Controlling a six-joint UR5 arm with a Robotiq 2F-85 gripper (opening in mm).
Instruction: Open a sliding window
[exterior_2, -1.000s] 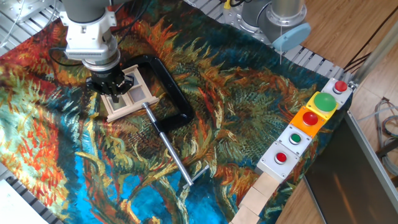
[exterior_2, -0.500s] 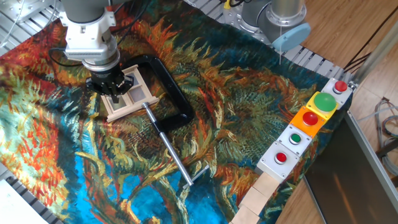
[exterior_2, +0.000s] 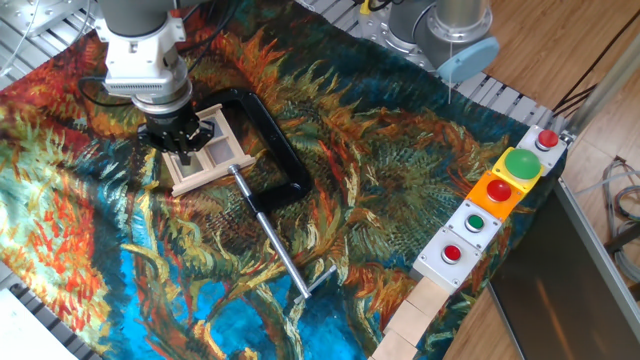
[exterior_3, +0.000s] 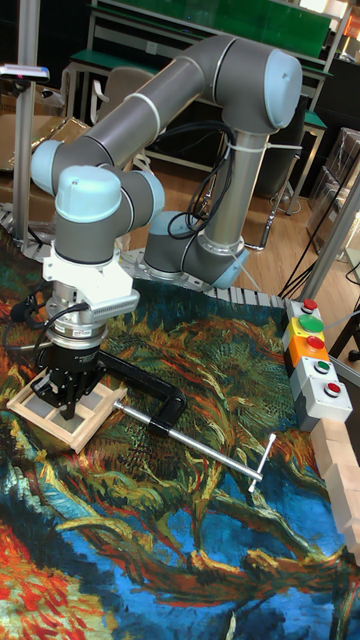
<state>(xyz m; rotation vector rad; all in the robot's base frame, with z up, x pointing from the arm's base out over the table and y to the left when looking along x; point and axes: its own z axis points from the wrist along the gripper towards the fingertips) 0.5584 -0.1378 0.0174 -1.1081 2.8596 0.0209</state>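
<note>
The sliding window (exterior_2: 222, 163) is a small pale wood frame with greyish panes, lying flat on the patterned cloth at the left rear; the tall fixed view shows it as the sliding window (exterior_3: 88, 417). My gripper (exterior_2: 185, 150) points straight down onto its middle, and the black fingers stand close together with their tips touching the crossbar area. In the tall fixed view the gripper (exterior_3: 65, 402) narrows to a point over the panes. The wrist hides the window's far left part.
A black C-clamp (exterior_2: 276, 150) wraps the window's right side, and its steel rod (exterior_2: 275, 245) runs toward the front. A row of button boxes (exterior_2: 495, 205) and wooden blocks (exterior_2: 415, 320) line the right edge. The arm's base (exterior_2: 450, 30) stands at the rear.
</note>
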